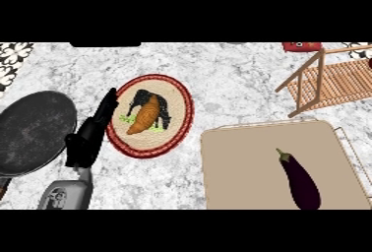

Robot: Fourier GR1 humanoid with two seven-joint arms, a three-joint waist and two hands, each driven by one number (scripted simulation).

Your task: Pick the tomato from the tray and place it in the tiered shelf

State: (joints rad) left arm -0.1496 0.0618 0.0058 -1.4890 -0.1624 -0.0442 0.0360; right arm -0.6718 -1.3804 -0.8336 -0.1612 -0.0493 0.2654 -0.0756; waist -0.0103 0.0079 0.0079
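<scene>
one hand (91,133) shows, the left, resting at the woven plate's (185,106) left rim with fingers straight and holding nothing; the right hand is not visible. one tray (254,152) carries one eggplant (301,182) and no tomato; a red thing (301,46), perhaps the tomato, sits at the top edge beside the one tiered shelf (330,81). risk: grabbing the eggplant instead. also one croissant (144,115), one dark pan (33,130).

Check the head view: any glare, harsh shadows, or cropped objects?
Head view: light is even and flat, no glare on the marble counter; the eggplant casts almost no shadow on the tray; the wooden shelf and dark pan are cut by the frame edges.
</scene>
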